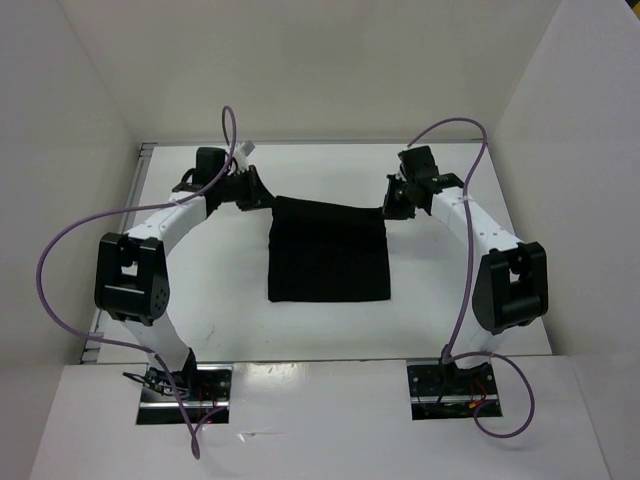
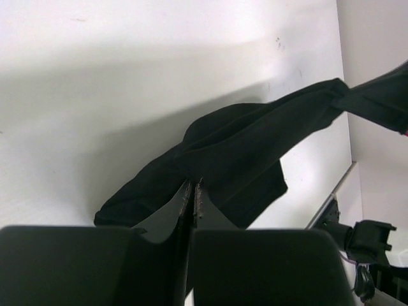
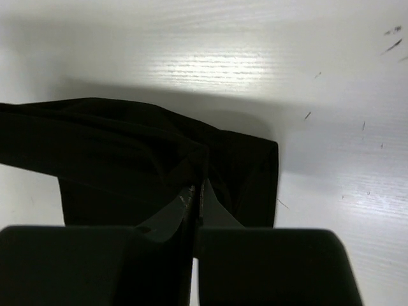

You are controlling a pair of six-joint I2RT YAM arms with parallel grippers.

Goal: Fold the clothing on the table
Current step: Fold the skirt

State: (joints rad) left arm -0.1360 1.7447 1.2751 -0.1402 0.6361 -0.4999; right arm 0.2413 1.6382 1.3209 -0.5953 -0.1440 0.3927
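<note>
Gripping black shorts by far corners, left gripper and right gripper both clamped tight. Rest lies on table.

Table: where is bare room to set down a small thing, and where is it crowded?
Bare table lies between the near edge of the clothing and the arm bases, and beside the clothing, toward the left arm and the right arm. Crowded: its far corners, where the left gripper and the right gripper are shut on it.
</note>
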